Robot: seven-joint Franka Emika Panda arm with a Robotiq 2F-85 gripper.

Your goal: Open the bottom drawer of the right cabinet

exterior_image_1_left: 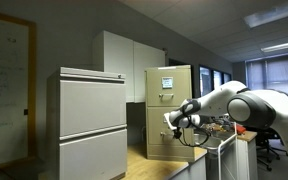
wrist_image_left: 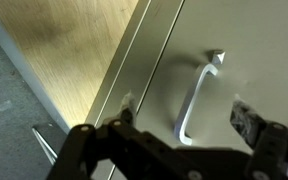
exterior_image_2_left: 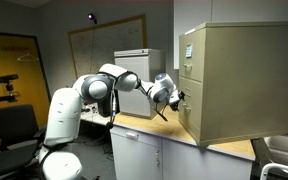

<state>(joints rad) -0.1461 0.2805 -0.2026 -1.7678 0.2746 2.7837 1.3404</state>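
The right cabinet (exterior_image_1_left: 174, 108) is a tan metal filing cabinet on a wooden counter, also seen in an exterior view (exterior_image_2_left: 239, 80), with white papers on its upper front. The bottom drawer (exterior_image_1_left: 162, 142) looks shut, flush with the cabinet front (exterior_image_2_left: 190, 118). In the wrist view the drawer front (wrist_image_left: 254, 50) fills the right part of the frame, with its small pale handle (wrist_image_left: 196, 100) in the middle. My gripper (wrist_image_left: 187, 112) is open, one fingertip on each side of the handle and close to the front. In both exterior views the gripper (exterior_image_1_left: 172, 122) (exterior_image_2_left: 176, 100) is at the lower drawer front.
A wider pale grey two-drawer cabinet (exterior_image_1_left: 92, 125) stands close by. Tall white cupboards (exterior_image_1_left: 129, 65) stand behind. The wooden counter (wrist_image_left: 64, 50) carries the tan cabinet, and its edge (exterior_image_2_left: 154, 128) runs under my arm. A whiteboard (exterior_image_2_left: 104, 45) hangs on the back wall.
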